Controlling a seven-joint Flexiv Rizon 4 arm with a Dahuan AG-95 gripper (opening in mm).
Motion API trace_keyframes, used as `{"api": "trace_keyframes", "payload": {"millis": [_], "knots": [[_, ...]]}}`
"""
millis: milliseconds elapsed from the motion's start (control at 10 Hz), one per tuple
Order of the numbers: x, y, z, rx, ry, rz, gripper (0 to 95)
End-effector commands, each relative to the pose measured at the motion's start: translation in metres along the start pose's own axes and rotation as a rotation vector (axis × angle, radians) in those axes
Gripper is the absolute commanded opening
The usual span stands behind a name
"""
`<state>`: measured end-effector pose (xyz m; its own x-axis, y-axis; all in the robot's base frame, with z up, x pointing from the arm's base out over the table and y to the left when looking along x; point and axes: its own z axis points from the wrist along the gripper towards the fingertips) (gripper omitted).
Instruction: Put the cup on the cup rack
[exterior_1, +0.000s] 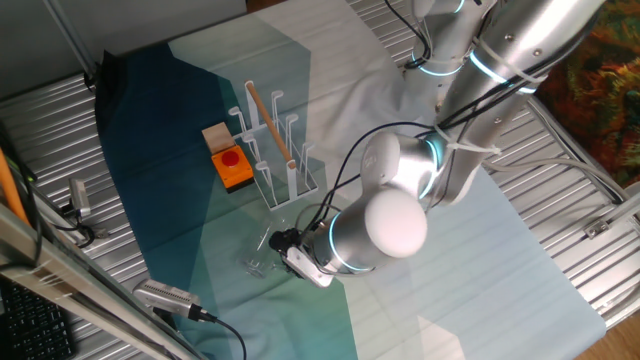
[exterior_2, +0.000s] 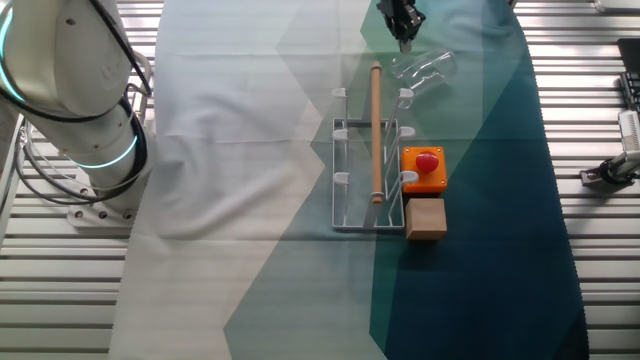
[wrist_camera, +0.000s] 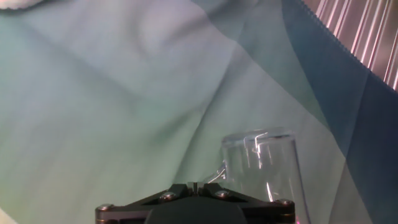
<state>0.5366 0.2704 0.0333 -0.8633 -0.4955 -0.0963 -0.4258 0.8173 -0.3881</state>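
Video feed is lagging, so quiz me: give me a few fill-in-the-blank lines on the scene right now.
1. The cup lies on its ____ on the cloth.
2. The button on the orange box is ____.
3. A long ____ rod lies across the cup rack.
4. The tool is nearest the ____.

Missing: side; red; wooden; cup

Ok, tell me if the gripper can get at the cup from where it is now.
Probably yes. The gripper hangs just beside the cup, which lies on its side on the cloth, nothing between them. The cup rack stands apart. The fingers are closed.
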Motion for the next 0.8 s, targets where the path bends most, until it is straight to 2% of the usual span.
{"api": "trace_keyframes", "payload": {"millis": [100, 200, 800], "knots": [[0.0016, -0.0022, -0.0010, 0.004, 0.002, 0.020, 19.0], [0.0025, -0.0030, -0.0001, 0.003, 0.001, 0.031, 38.0], [0.0045, -0.0056, 0.0085, 0.004, -0.025, 0.073, 38.0]]}}
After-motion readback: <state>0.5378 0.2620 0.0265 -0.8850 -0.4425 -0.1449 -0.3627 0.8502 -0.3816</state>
